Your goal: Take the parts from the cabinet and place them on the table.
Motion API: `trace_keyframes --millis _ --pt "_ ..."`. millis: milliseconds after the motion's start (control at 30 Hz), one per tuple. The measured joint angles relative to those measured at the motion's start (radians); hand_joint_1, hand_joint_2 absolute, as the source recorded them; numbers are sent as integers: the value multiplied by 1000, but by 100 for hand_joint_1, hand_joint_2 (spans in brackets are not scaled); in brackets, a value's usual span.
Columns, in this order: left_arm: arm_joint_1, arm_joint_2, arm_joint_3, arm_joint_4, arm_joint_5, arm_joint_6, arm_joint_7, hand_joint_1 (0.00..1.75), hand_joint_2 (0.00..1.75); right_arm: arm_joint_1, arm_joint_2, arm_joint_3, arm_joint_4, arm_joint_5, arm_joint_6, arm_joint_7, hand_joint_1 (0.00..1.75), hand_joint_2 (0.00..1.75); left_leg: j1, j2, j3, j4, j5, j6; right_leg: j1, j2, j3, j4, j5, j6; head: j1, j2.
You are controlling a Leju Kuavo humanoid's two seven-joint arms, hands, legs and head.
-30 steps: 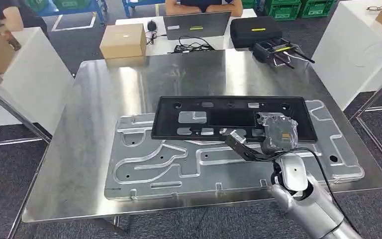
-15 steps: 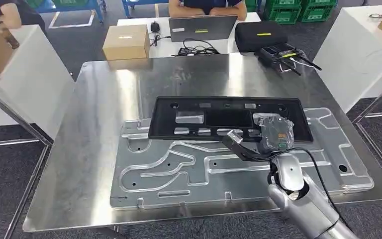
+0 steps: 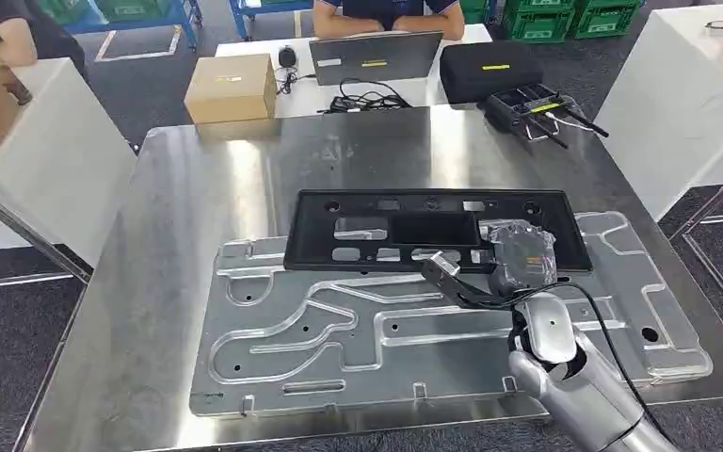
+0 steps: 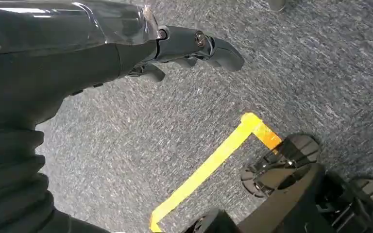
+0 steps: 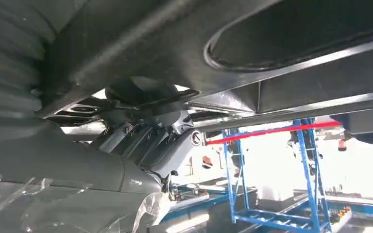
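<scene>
Right hand (image 3: 518, 259) seemingly grips black panel (image 3: 433, 229) above the steel table (image 3: 198, 188).

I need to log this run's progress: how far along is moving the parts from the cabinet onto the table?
Done: a large silver metal panel lies flat on the steel table. In hand: the right hand grips the near edge of the black plastic frame, which sits over the panel's far side; the wrist view shows fingers under it. Left: letting go. The left hand hangs empty over the floor. The cabinet is out of view.
</scene>
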Motion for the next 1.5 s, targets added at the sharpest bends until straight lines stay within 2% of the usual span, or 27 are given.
trace_keyframes --millis 133,167,233,300,400,933,1000,1133,1167,1267,1333,1400,1500 --pt "-1 0 7 5 18 0 -13 0 175 0 0 0 1 -8 0 -5 175 175 1 0 2 -8 0 -1 3 0 0 0 -3 -7 0 0" --pt "-2 0 8 6 18 0 -17 0 175 0 0 0 2 -8 0 -9 0 0 2 0 2 -9 0 -1 4 0 0 0 -4 -10 0 0" --pt "-3 0 14 9 24 0 -18 0 175 0 0 0 5 -10 0 -15 0 0 4 0 2 -9 1 -5 6 0 0 0 -3 -12 0 0" --pt "-3 0 21 12 24 -3 -18 0 175 0 0 1 8 -10 0 -18 0 0 5 0 2 -10 3 -20 7 0 0 1 -3 -13 0 0" --pt "-3 0 24 18 22 -3 -20 0 175 -1 1 2 11 -11 1 -22 0 0 6 0 2 -10 3 -31 8 0 0 1 -2 -15 0 0" --pt "17 0 30 56 35 -2 -33 0 175 -5 6 18 42 -19 7 -34 0 0 2 0 1 -9 3 -32 3 -3 0 1 -1 -16 0 0" --pt "18 0 31 63 36 0 -35 0 175 -12 6 21 44 -7 -8 -34 0 0 2 0 1 -9 3 -32 3 -3 0 1 -1 -16 0 0" --pt "20 0 32 71 36 10 -36 0 175 -17 6 21 44 -1 -88 -37 0 0 2 0 1 -9 3 -32 3 -3 0 1 -1 -16 0 0" --pt "20 0 32 73 36 10 -36 0 175 -17 7 21 44 -8 -79 -40 0 0 2 0 1 -10 3 -32 3 -3 0 1 -1 -16 0 0" --pt "20 0 31 77 39 9 -34 0 175 -23 11 25 45 -11 16 -52 0 0 2 0 1 -10 3 -32 3 -2 0 1 -1 -16 0 0" --pt "20 0 31 77 39 9 -34 0 175 -28 15 31 56 -4 31 -52 0 0 2 0 1 -10 3 -32 3 -2 1 1 -1 -16 0 0" --pt "21 -1 31 78 40 10 -34 0 175 -30 16 37 63 4 0 -43 0 0 2 0 1 -10 3 -33 3 -3 1 1 -1 -16 0 0" --pt "24 -1 31 82 45 16 -34 0 175 -31 17 33 63 -26 -131 -50 0 0 1 -1 1 -9 3 -33 3 -3 1 1 0 -16 0 0"
